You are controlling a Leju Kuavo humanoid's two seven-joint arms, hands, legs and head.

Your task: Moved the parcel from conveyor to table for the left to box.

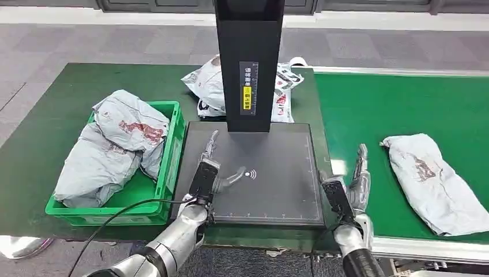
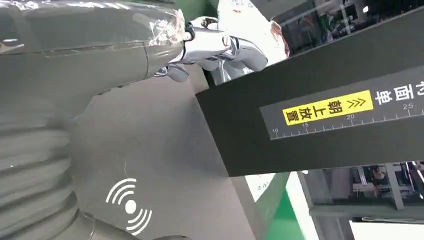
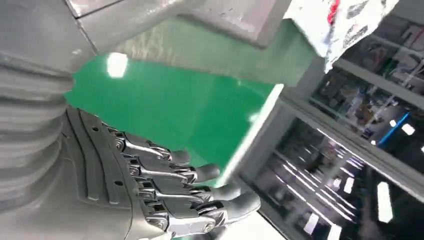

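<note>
Head view: grey parcel (image 1: 436, 182) lies on the bright green conveyor belt (image 1: 375, 109), on the robot's right, well apart from both hands. Right hand (image 1: 358, 179) hovers at the belt's near-left edge, just beside the dark scanner plate (image 1: 271, 184); fingers straight, pointing fwd, holding nothing. Left hand (image 1: 212, 167) sits over the plate's left part, fingers stretched fwd, thumb out toward the white wifi-type mark (image 1: 249, 174), also empty. Black upright post (image 1: 249, 63) w/ a yellow label stands at the plate's back. Green crate (image 1: 170, 167) on the dark green table (image 1: 34, 150) left of the plate holds several grey parcels (image 1: 115, 150). White printed bag (image 1: 210, 86) lies behind the post.

Left wrist view: grey ribbed cover and thumb of left hand (image 2: 100, 55) over the plate (image 2: 165, 150); shiny fingers (image 2: 225, 47) extended, nothing in them. Wifi mark (image 2: 130, 206) close under the wrist. Post (image 2: 310, 115) w/ yellow label and ruler scale; white bag (image 2: 250, 20) beyond it.

Right wrist view: right hand (image 3: 150, 185) w/ fingers (image 3: 200, 200) straight, side by side, slightly spread, empty, above green belt (image 3: 175, 105). White bag corner (image 3: 340, 22) at far edge.
</note>
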